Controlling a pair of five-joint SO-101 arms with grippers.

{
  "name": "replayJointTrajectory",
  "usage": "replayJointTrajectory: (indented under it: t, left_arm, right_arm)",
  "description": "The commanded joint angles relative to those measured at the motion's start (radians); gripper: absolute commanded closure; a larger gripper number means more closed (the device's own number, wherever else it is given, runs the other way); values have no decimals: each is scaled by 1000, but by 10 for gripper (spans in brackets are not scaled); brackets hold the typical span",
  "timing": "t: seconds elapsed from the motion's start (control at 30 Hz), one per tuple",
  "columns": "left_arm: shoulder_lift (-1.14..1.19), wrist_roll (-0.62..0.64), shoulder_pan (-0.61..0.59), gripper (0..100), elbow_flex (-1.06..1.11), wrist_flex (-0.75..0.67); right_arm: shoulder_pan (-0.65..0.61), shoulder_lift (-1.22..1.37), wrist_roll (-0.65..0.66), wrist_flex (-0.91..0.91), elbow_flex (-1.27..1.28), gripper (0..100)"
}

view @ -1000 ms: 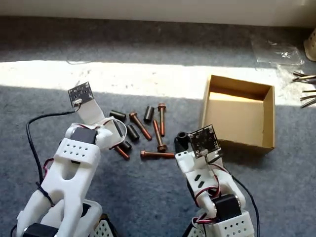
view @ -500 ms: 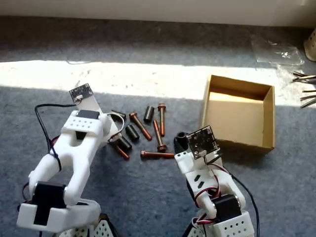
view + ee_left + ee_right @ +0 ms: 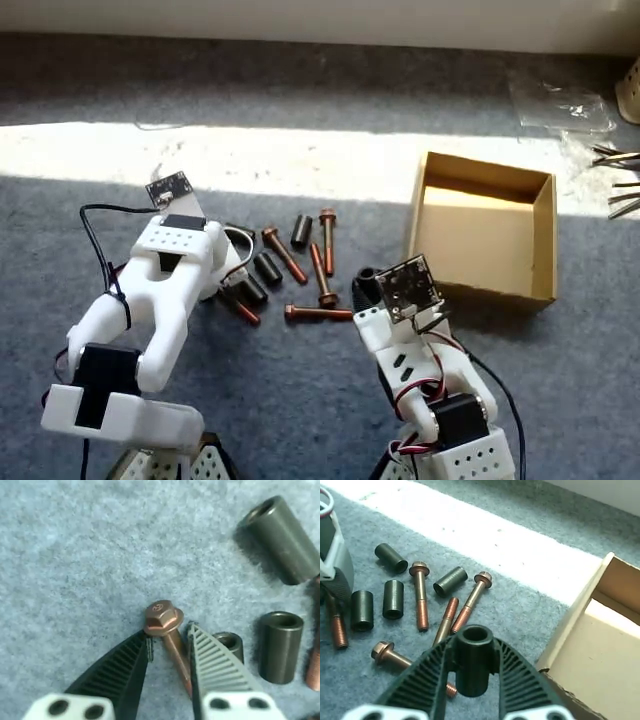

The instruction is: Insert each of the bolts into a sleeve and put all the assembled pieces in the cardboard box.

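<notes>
A copper hex-head bolt (image 3: pixel 165 622) lies on the grey carpeted surface (image 3: pixel 75 555), its shank between the narrowly parted jaws of the left gripper (image 3: pixel 170 634), seemingly not pinched. The right gripper (image 3: pixel 472 647) clamps a black cylindrical sleeve (image 3: pixel 472 672) upright beside the open cardboard box (image 3: pixel 615 580).

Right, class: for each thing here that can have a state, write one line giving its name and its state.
Left end effector: partly open around a bolt.
That bolt: lying on the carpet, not sleeved.
Right end effector: shut on a sleeve.
That sleeve: held upright, empty.
Cardboard box: open, empty.
Other bolts: loose on the carpet, unsleeved.
Other sleeves: loose on the carpet, empty.
</notes>
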Motion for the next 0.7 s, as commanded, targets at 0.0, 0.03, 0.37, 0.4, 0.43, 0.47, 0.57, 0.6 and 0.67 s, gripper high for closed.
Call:
replayJointTrajectory:
  t: [0.0,0.03,0.37,0.4,0.43,0.47,0.57,0.6,0.67]
  left_arm:
    - [4,0,-15,882,-28,9]
    - [1,0,-15,893,-28,9]
    - [1,-5,-38,996,-28,5]
    - [2,-12,-48,996,-30,5]
    - [2,-51,-61,996,-31,5]
    - [2,-115,-73,996,-41,8]
    - [2,-362,-96,996,-59,9]
    - [-4,-437,-96,996,-59,8]
    - [-7,-548,-93,996,-61,9]
  right_arm:
    - [-12,-15,17,-28,-15,995]
    - [-12,-15,17,-28,-15,995]
    - [-13,-22,18,-30,28,995]
    - [-13,-22,18,-31,28,995]
    - [-13,-22,18,-31,30,995]
    - [-13,-22,18,-31,30,995]
    - [-13,-24,18,-33,30,995]
    - [-16,-24,18,-33,30,995]
    - [-47,-24,18,-33,30,995]
